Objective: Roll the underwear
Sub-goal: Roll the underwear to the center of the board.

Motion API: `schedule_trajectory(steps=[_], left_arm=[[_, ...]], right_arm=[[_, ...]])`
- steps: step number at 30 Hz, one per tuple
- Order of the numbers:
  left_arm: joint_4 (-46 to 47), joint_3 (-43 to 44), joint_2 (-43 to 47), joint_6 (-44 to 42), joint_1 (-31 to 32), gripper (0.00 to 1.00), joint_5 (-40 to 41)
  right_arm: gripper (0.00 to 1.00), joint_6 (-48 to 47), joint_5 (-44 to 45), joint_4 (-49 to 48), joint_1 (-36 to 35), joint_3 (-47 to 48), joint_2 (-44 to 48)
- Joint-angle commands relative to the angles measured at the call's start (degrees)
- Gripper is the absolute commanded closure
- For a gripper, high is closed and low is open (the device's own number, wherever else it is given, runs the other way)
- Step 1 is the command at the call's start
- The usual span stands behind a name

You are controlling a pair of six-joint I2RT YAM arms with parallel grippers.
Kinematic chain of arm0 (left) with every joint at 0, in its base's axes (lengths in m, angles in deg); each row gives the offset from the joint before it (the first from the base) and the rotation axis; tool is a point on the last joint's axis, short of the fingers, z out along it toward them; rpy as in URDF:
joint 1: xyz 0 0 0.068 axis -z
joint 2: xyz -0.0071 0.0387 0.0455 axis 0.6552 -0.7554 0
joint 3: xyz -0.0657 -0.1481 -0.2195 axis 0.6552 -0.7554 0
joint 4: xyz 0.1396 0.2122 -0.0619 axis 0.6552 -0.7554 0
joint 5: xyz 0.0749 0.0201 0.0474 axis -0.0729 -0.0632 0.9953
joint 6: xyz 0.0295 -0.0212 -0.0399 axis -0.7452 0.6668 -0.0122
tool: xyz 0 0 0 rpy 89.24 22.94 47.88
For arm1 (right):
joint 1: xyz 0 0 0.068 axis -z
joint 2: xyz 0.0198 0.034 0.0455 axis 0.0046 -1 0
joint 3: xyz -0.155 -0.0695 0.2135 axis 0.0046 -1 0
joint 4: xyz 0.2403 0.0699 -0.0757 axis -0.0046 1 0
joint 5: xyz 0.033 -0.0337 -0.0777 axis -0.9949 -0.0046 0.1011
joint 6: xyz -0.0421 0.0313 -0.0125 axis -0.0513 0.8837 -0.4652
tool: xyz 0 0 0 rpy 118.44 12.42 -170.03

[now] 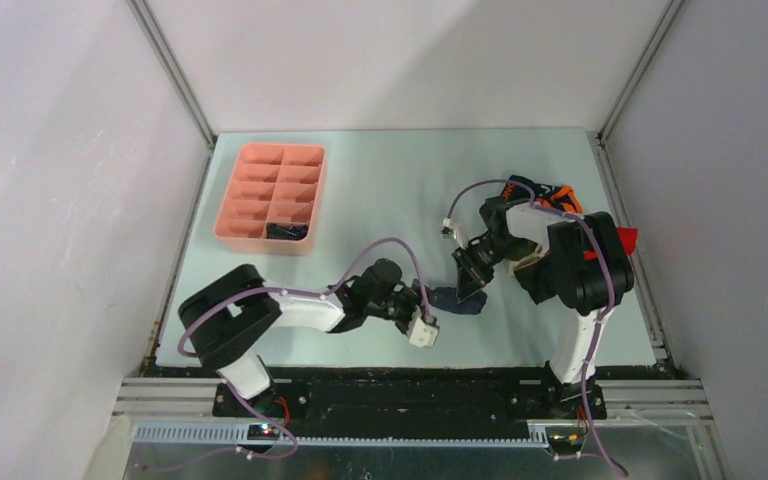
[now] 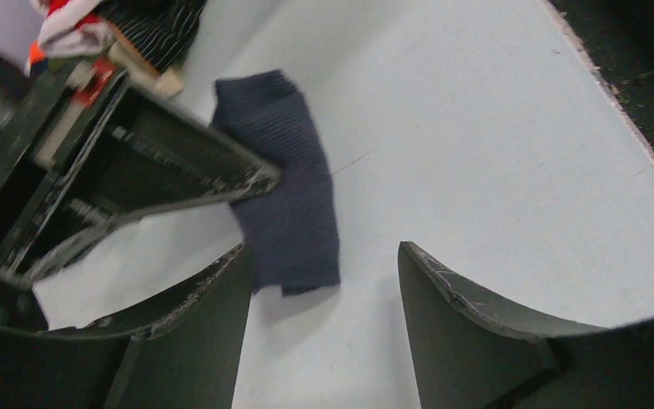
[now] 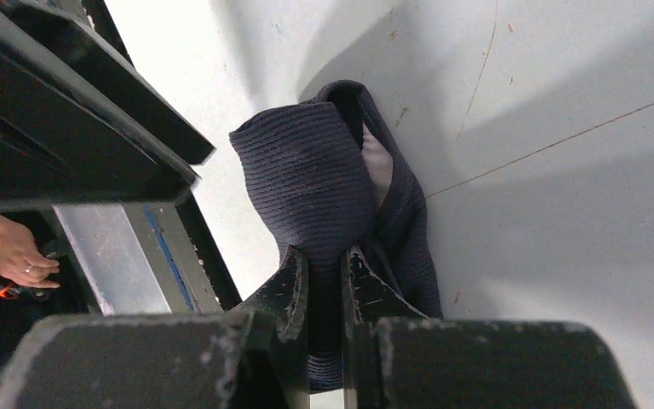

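The navy underwear (image 1: pixel 457 299) lies on the table (image 1: pixel 380 190), in the near middle, between the two arms. It is small, soft and thin. It is very light. It bends and folds with no push at all, so it can flop open again if nothing holds it down. It is not slippery and it cannot break.

The right gripper (image 3: pixel 325 260) has its two fingers pressed close together, and they pinch one edge of the navy cloth. From the right wrist view, the cloth is partly folded over itself, with a bit of pale band (image 3: pixel 377 162) peeking out inside.

The left gripper (image 2: pixel 324 251) is spread wide and holds nothing. It hangs just beside the near end of the cloth.

A good place to grab is an edge or a fold, where the cloth is thicker. I think one gripper should pin the cloth down while the other turns the edge over, or the whole piece may just slide along.

More underwear sits in a pile (image 1: pixel 540 192) at the far right, behind the right arm. The pink tray (image 1: pixel 228 190) is at the far left, well apart.
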Motion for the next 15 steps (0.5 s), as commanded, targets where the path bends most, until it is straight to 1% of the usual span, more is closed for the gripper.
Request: schedule_trajectory(steps=[1,4,6,8,10,14,15], left_arm=[[5.5,1.6,-4.0,-12.9,4.0,0.31,2.8],[7.2,2.2,-7.3,-15.1,5.2,0.32,7.2],[11.8,2.5,-10.0,-16.9,6.3,0.34,16.3],[13.7,3.2,-12.4,-18.0,6.5,0.37,21.4],[13.8,3.8,-13.4,-18.1,6.4,0.43,23.9],[12.2,3.8,-13.3,-17.5,6.4,0.59,25.5],[11.5,3.9,-13.3,-17.5,6.4,0.68,25.6]], right_arm=[[1.0,1.2,4.0,0.2,-0.4,-0.6,-2.9],[1.0,1.1,3.9,0.6,-0.4,-0.1,-3.5],[1.0,1.2,3.8,0.8,-0.3,0.0,-3.6],[1.0,1.0,3.7,0.9,-0.3,0.0,-3.6],[1.0,0.9,3.6,1.1,-0.2,-0.1,-3.7],[1.0,0.6,3.4,1.2,-0.2,0.0,-3.7],[1.0,0.6,3.5,1.2,-0.2,0.1,-3.7]])
